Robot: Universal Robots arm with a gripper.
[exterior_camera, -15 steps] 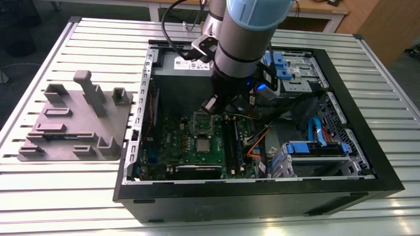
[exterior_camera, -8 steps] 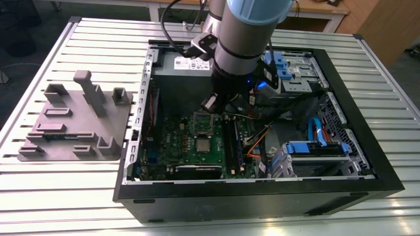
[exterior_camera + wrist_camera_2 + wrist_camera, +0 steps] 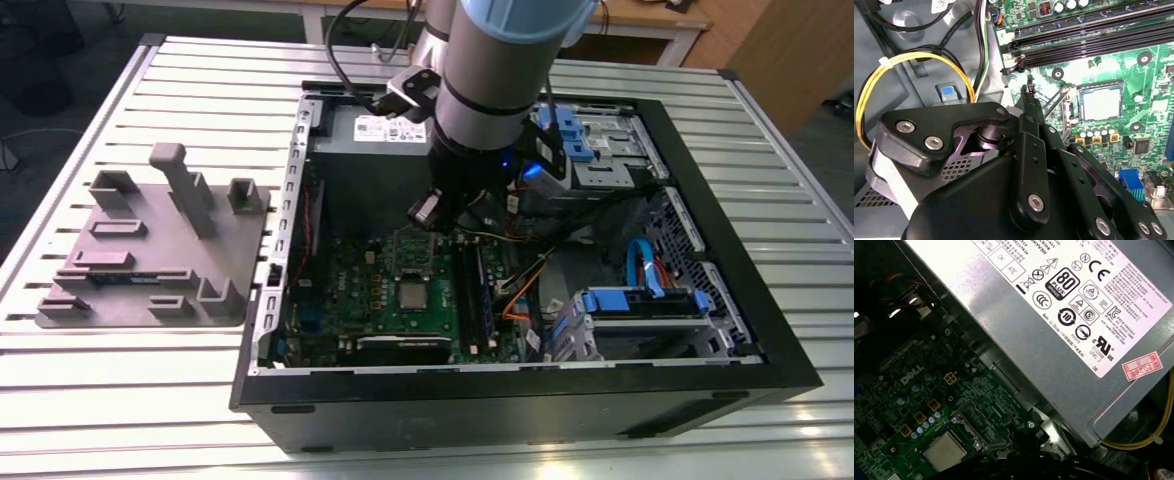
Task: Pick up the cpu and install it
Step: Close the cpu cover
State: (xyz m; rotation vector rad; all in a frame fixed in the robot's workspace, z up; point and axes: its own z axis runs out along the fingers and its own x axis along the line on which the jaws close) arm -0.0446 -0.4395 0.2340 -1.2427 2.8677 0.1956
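Slatted metal table, open case on it, grey fixture beside. Gripper above board, near power supply; jaws closed, empty. Cpu seated in socket, silver top, flat

- Cpu: smooth silver-gray metal top, lightly glossy.
- Gripper: matt black links, bright metal screw heads.
- Power supply: dull gray sheet metal, glossy white paper label.
- Circuit board: glossy green.
- Table: ribbed, light metal slats.
- Computer case: matt black.
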